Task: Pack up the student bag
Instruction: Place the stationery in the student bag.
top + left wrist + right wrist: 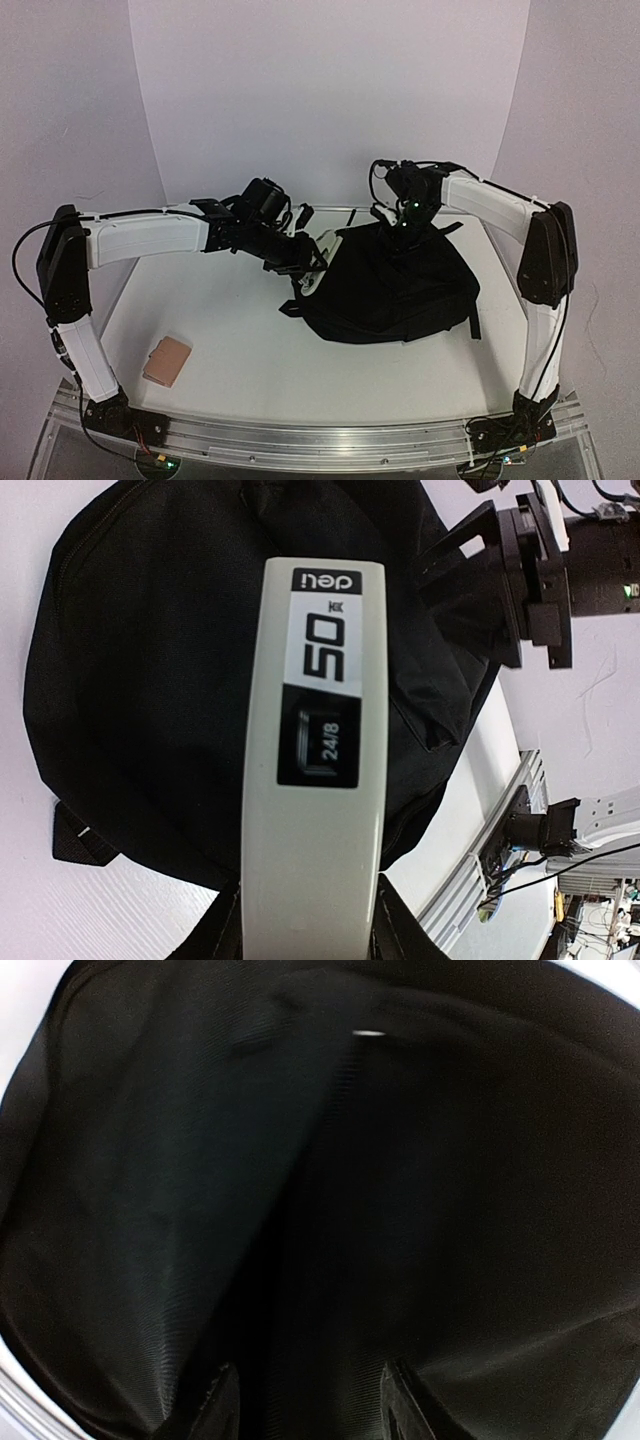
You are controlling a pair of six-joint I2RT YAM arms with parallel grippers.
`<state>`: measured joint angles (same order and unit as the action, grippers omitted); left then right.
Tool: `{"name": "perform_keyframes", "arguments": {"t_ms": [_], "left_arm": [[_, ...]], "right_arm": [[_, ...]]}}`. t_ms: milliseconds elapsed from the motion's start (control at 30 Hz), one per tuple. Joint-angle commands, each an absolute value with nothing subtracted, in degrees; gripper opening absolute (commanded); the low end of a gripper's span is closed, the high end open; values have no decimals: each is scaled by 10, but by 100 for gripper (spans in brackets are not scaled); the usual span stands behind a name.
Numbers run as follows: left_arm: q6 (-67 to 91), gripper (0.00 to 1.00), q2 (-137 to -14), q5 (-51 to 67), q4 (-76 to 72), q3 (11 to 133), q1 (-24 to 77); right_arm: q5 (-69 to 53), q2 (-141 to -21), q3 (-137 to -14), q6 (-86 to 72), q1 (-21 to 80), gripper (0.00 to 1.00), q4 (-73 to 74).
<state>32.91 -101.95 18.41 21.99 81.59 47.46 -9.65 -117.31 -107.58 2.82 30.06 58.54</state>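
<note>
Because the large black soft fabric backpack [390,290] is limp and will fold under any push, I judge that the firmer seam at its opening is the good place to take it, not the loose middle. It lies on the white surface [240,340], right of centre. My left hand [310,935] is pinching a long off-white plastic stapler [320,780] over the backpack's left side; the stapler looks hard, smooth and rather heavy. Its label reads "deli", "50" and "24/8". My right hand [310,1400] is at the backpack's far edge with its fingers apart over black cloth; whether they grip it I cannot tell.
</note>
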Motion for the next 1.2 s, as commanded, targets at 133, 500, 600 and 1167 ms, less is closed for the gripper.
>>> {"name": "perform_keyframes", "arguments": {"t_ms": [133, 500, 600, 1167], "left_arm": [[319, 6, -975, 191, 171, 816, 474], [318, 6, -974, 189, 173, 814, 475], [318, 6, -979, 193, 172, 819, 475], [351, 4, -1067, 368, 62, 874, 462]], "right_arm": [[-32, -1204, -1086, 42, 330, 59, 604], [128, -1180, -1070, 78, 334, 8, 576], [128, -1164, -1093, 76, 331, 0, 574], [-45, -1070, -1067, 36, 306, 0, 511]]}}
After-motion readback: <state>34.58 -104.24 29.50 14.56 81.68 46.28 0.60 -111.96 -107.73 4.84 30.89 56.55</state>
